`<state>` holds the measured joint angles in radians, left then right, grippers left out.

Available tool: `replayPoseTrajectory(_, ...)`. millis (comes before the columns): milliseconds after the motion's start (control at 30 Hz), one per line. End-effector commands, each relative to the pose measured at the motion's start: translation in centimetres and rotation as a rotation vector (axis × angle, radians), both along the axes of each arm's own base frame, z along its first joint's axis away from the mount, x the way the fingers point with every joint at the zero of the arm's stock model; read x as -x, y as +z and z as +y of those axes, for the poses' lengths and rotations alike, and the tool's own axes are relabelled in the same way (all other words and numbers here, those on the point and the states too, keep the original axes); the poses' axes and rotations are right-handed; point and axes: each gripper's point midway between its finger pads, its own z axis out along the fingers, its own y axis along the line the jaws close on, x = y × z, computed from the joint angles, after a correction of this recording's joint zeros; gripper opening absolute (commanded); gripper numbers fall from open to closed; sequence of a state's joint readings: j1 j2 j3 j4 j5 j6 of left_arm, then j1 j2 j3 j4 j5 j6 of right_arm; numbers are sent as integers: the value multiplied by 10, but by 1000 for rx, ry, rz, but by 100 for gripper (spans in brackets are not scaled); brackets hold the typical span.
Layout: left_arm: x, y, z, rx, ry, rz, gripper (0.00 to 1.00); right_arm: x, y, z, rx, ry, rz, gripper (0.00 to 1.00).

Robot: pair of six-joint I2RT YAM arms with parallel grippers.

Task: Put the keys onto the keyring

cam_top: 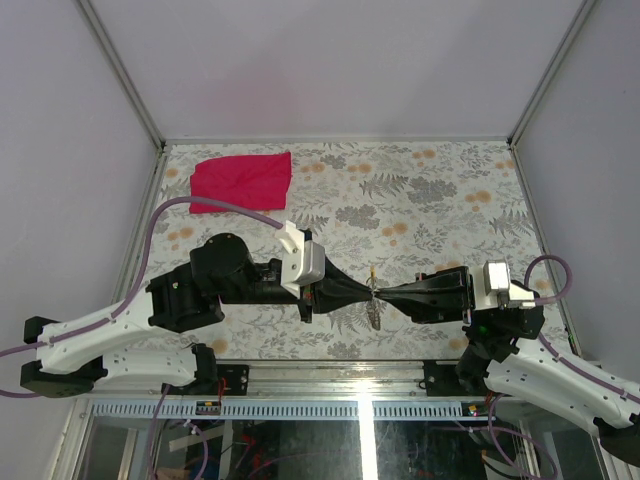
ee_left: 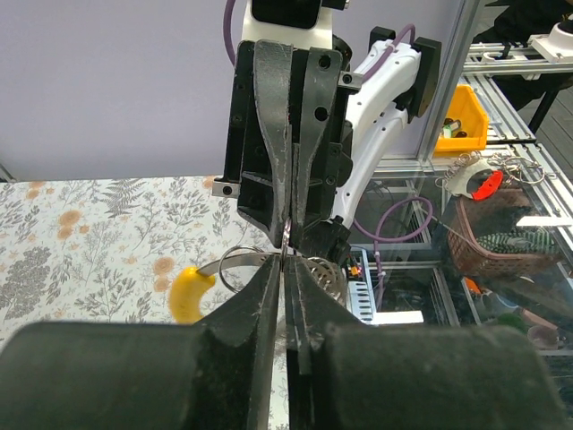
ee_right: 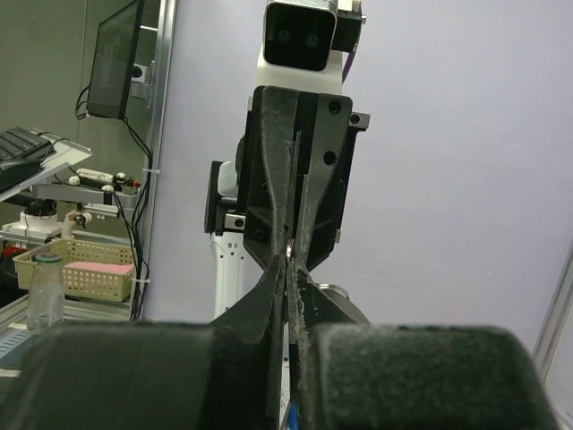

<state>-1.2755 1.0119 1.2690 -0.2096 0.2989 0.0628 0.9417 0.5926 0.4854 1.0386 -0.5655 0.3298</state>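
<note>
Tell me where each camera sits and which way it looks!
Top external: above and behind the arms, looking down at the table; both arms show, left gripper and right gripper tip to tip.
Left wrist: on the left arm, facing the right gripper; its own fingers below.
Right wrist: on the right arm, facing the left gripper; own fingers below.
Shared: every view shows both grippers meeting at the keyring.

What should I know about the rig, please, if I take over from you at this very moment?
Left gripper: jaws shut on the keyring, tip to tip with the right one.
Right gripper: jaws shut on it too.
Yellow key: hangs at the ring, held above the table; I cannot tell whether it is threaded.
Other keys: a grey-silver piece hangs at the ring too.
Left to do: open the right gripper, leaving the keyring in the left one.
</note>
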Motion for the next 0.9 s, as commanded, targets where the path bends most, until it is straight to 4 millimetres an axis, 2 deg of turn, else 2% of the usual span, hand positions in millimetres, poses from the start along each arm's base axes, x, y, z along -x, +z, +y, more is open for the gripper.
replayPoseTrajectory(0, 5, 26, 2, 77, -21, -13, 3, 7, 17, -9, -61, 3, -43, 0)
replayPoseTrajectory(200, 6, 28, 5, 67, -27, -9, 0, 1, 13, -7, -41, -27, -28, 2)
replayPoseTrajectory(367, 0, 20, 9, -13, 17, 17, 0, -6, 9, -11, 0, -112, -47, 21)
replayPoseTrajectory(467, -5, 7, 13, -92, 54, 39, 0, -9, 6, -18, 38, -178, -69, 28)
replayPoseTrajectory(567, -8, -12, 19, -210, 79, 66, 0, -16, -3, -23, 92, -250, -68, 31)
replayPoseTrajectory(700, -11, -36, 22, -364, 99, 103, 0, -30, -24, -25, 193, -336, -43, 31)
replayPoseTrajectory(867, -16, -69, 24, -575, 133, 148, 0, -35, -52, -19, 319, -350, -46, 31)
